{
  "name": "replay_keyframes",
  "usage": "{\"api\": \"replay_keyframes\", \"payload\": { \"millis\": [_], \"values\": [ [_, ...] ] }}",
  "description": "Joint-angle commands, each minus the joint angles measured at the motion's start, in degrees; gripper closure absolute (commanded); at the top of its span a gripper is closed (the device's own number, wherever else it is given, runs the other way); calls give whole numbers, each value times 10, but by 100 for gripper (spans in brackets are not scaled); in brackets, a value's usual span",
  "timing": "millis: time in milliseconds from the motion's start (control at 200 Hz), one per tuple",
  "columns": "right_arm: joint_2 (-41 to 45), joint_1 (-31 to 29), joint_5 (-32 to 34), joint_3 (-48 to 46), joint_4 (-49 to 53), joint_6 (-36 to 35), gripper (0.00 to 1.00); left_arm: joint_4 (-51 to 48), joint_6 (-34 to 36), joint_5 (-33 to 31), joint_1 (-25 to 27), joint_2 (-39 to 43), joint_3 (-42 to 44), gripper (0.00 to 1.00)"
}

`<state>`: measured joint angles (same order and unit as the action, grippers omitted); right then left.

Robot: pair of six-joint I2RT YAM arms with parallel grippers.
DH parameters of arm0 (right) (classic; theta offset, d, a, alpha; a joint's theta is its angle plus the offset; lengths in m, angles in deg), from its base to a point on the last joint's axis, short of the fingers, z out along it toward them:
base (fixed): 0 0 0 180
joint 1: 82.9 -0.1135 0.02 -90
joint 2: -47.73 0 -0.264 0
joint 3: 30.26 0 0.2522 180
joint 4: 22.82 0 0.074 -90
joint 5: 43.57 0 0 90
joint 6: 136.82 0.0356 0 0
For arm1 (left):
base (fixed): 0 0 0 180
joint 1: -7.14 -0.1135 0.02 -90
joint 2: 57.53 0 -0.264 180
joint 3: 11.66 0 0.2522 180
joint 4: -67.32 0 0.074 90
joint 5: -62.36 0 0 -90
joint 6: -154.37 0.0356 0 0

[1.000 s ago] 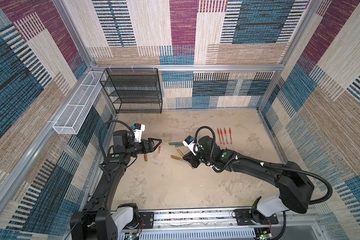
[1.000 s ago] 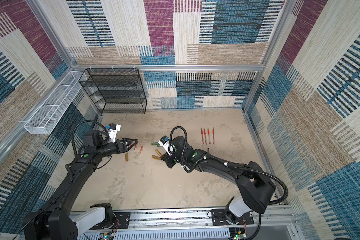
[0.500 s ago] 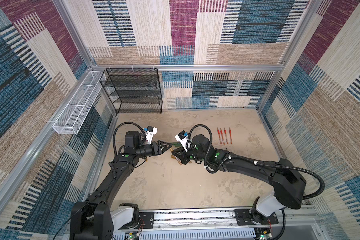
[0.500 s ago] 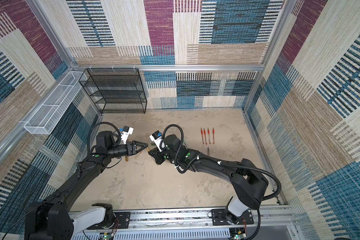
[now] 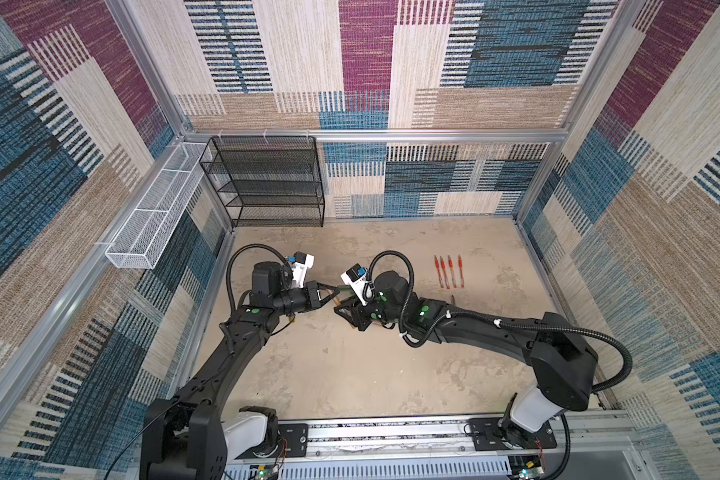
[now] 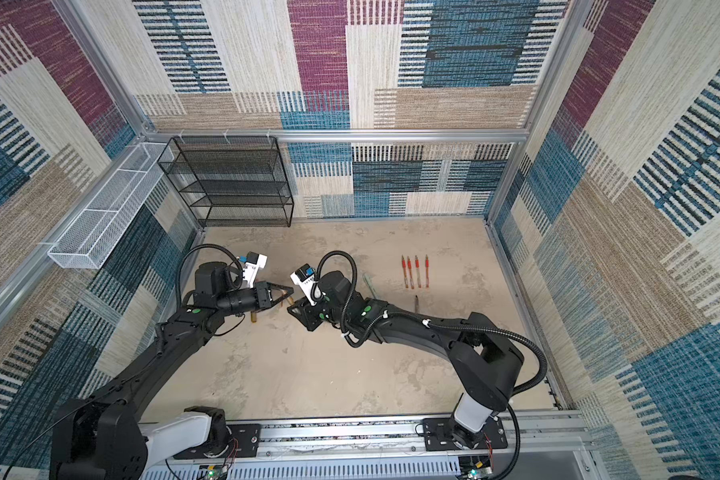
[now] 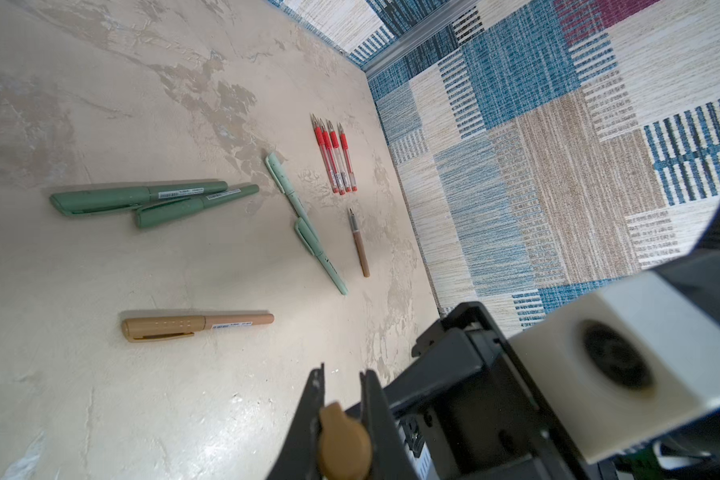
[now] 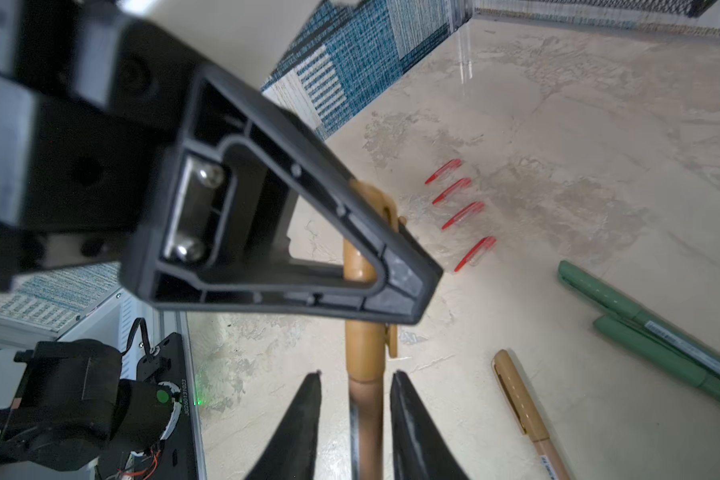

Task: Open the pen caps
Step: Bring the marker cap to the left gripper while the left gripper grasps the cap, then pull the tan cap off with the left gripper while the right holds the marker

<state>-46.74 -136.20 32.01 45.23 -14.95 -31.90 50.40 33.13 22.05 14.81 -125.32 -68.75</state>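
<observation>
Left tool (image 7: 343,374) moved in, clamps gold cap (image 7: 344,440); right tool (image 8: 356,376) flanks barrel (image 8: 364,415).

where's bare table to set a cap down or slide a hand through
Biggest bare patch: the table front, bordered by left arm, right arm and rail. Also bare: the back strip between shelf and red pens, and right of those to the wall. Crowded: the middle, where the arms meet, with green pens, gold pen and red caps.
</observation>
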Motion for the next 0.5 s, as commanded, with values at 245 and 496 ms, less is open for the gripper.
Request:
{"api": "replay_keyframes", "payload": {
  "millis": [245,496],
  "values": [
    [-6,-1,-8,-8,2,4,100,-2,24,-16,-11,2,-2,100],
    [13,-1,-11,-79,1,12,100,-28,31,-49,-55,4,-21,100]
  ]
}}
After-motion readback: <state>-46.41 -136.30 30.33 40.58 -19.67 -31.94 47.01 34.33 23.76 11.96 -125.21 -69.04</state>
